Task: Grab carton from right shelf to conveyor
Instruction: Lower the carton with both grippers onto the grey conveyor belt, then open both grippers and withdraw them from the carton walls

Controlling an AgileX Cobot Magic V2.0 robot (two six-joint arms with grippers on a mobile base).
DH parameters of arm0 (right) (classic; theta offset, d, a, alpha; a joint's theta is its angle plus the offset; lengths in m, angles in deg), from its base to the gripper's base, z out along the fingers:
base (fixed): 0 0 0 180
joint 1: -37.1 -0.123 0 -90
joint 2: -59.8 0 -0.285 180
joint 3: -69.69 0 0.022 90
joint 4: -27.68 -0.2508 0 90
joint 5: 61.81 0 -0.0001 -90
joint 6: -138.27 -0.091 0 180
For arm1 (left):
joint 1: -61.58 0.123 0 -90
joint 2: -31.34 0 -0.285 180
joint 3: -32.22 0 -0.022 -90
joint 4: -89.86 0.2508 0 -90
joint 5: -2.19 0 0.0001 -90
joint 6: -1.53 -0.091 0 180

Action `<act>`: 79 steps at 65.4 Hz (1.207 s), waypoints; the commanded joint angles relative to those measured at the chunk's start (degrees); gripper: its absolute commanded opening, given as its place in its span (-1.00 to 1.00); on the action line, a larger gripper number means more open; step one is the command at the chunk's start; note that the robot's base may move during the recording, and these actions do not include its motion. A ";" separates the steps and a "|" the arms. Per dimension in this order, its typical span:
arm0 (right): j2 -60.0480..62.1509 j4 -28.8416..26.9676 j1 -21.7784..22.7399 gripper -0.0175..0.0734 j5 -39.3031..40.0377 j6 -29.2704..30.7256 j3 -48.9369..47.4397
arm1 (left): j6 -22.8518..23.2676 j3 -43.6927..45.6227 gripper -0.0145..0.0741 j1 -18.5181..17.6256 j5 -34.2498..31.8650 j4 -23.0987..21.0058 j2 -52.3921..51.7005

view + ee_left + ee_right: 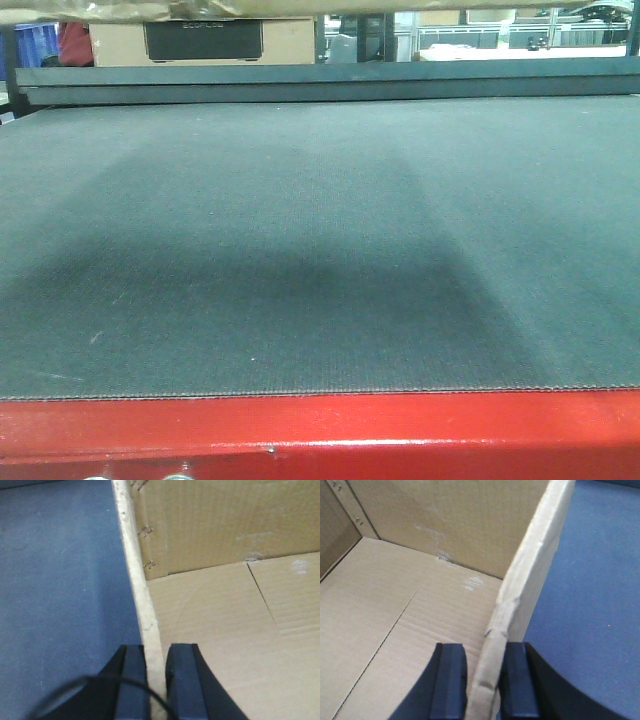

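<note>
The carton [220,630], plain brown corrugated cardboard with an open top, fills both wrist views. My left gripper [156,650] is shut on its left wall [135,565], one finger inside and one outside. My right gripper [485,650] is shut on the bent right wall [530,570] of the carton [395,605] in the same way. The dark grey conveyor [320,250] lies below, beside the walls [60,580] [590,590]. In the front view only a brown strip of the carton [150,8] shows along the top edge, with a shadow on the belt. The right shelf is out of view.
The conveyor's glossy red frame edge [320,425] runs along the near side, with silver bolts [175,468] below it. Behind the belt stands a cardboard box with a black panel [203,42], and further workshop clutter [500,30] shows at the back right.
</note>
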 commanded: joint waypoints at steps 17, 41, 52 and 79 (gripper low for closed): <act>-9.02 -3.08 9.31 -0.77 6.04 1.17 -0.54 | 2.44 -8.73 -0.70 -0.59 -14.41 -1.89 8.81; -22.96 -2.70 12.27 -0.77 12.07 1.17 -0.54 | 2.44 -9.93 -0.70 1.34 -24.76 -0.05 17.93; -24.89 -2.00 12.39 -0.58 12.97 1.17 -0.62 | 2.44 -9.93 -0.56 1.72 -25.58 -0.05 20.44; -18.77 -1.88 12.39 0.52 10.45 1.17 -2.44 | 2.44 -8.19 0.64 1.72 -20.82 -0.17 15.81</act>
